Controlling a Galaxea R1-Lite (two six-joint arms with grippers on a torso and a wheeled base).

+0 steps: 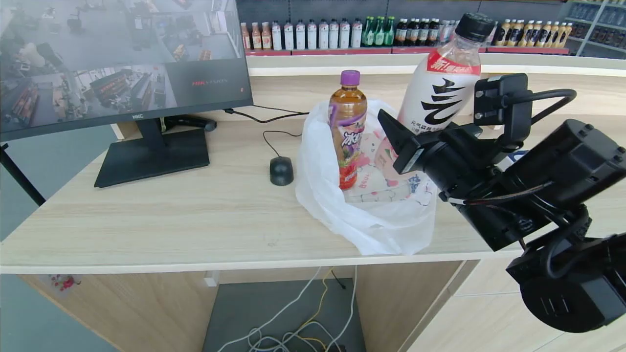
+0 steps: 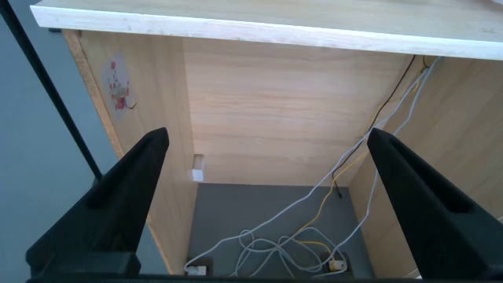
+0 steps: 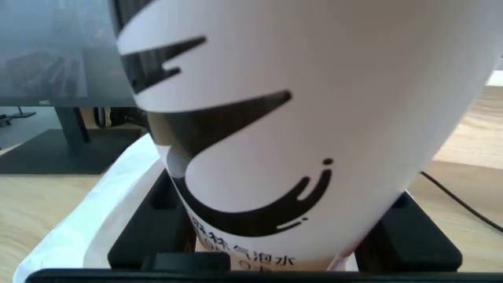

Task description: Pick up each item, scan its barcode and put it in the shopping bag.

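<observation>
My right gripper (image 1: pixel 398 144) is shut on a large white-labelled bottle (image 1: pixel 442 93) with a black cap, held tilted above the white shopping bag (image 1: pixel 362 215). Up close, the bottle's label (image 3: pixel 299 134) sits between the black fingers (image 3: pixel 145 232). An amber tea bottle (image 1: pixel 347 129) with a purple cap stands upright inside the bag. My left gripper (image 2: pixel 267 204) hangs open in front of the counter, higher than its top, facing the space under the desk, with nothing between its fingers.
A monitor (image 1: pixel 117 58) on its stand occupies the counter's left. A black mouse (image 1: pixel 281 170) lies just left of the bag. A shelf of drinks (image 1: pixel 391 32) runs along the back. Loose cables (image 2: pixel 299 244) lie on the floor under the desk.
</observation>
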